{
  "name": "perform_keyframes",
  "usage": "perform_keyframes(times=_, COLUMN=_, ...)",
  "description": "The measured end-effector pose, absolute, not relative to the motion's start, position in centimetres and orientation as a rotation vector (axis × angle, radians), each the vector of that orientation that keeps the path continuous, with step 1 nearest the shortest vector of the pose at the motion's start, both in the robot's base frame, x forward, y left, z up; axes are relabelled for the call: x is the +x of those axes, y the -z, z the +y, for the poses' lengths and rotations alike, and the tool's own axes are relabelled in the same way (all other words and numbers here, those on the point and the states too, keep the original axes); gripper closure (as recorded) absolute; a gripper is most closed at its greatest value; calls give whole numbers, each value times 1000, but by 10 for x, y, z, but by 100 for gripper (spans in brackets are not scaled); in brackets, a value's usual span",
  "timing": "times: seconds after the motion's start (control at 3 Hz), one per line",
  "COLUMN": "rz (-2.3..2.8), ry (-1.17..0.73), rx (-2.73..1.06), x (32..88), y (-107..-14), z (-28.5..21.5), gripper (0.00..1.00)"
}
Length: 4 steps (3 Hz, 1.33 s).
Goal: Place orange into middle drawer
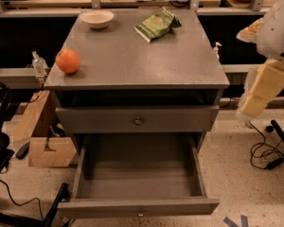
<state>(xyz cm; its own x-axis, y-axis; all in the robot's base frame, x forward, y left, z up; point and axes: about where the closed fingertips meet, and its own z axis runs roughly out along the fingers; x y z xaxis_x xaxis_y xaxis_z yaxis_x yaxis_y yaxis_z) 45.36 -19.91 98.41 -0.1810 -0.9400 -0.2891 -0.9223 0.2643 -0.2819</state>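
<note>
Orange sits near the left edge of the grey cabinet top, at the frame's left. Low in the frame, the middle drawer stands pulled out. At the right edge, the gripper hangs beside the cabinet, well apart from the orange; it is spread wide. A white bowl and a green snack bag lie at the top's back.

Single high front view, angled down at cabinet; hand right edge.
</note>
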Motion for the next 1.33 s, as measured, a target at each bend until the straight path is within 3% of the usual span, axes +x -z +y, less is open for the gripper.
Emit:
perform_keyframes(times=0.33, rz=2003, ry=-74, rx=-1638, x=487, y=-977, z=-175, gripper=0)
perform_keyframes(times=1.0, rz=1607, ry=-355, rx=-1518, x=565, y=-993, z=-77, gripper=0)
perform_keyframes(times=1.33, rz=1607, ry=-355, rx=-1518, x=565, y=-993, z=-77, gripper=0)
